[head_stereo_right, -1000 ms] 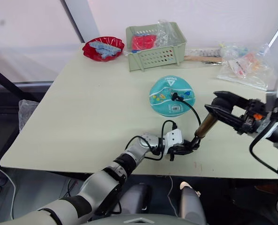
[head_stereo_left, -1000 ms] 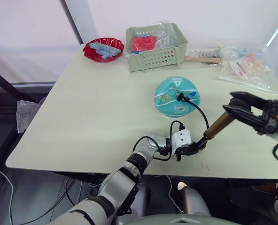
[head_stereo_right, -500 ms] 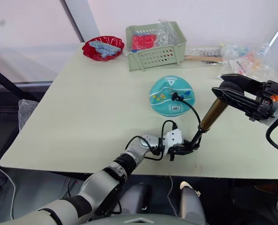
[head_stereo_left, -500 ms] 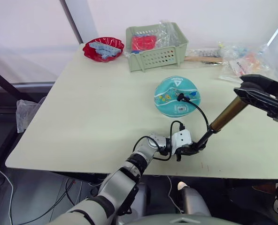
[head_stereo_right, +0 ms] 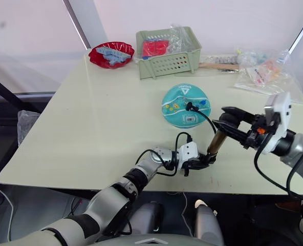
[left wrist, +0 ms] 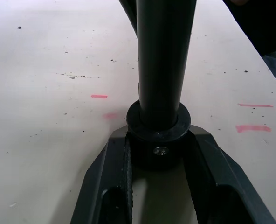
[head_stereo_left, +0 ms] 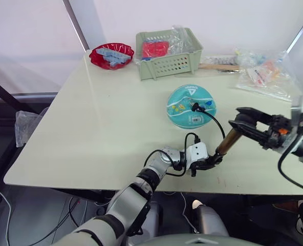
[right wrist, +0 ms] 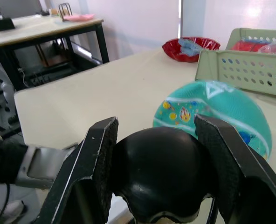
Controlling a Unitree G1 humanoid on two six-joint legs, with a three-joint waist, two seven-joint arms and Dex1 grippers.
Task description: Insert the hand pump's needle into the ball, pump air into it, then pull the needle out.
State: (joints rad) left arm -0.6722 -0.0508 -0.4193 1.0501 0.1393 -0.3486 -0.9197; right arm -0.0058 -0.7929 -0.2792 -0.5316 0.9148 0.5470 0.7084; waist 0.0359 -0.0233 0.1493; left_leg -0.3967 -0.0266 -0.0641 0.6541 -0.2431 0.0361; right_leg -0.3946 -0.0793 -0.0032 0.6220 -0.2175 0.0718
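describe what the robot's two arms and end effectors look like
The left arm is grey and silver with black joints and looped black cables, ending in a white block before its black two-fingered end effector. The right end effector has long black fingers with textured inner pads, an orange spot at their base, a white housing behind, and a black cable looping below.

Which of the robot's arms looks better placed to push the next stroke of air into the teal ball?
The right. Its gripper is shut on the black handle atop the brass-gold hand pump, so it can likely drive it down. The left gripper clamps the pump's black base, steadying it, with the hose reaching the ball.
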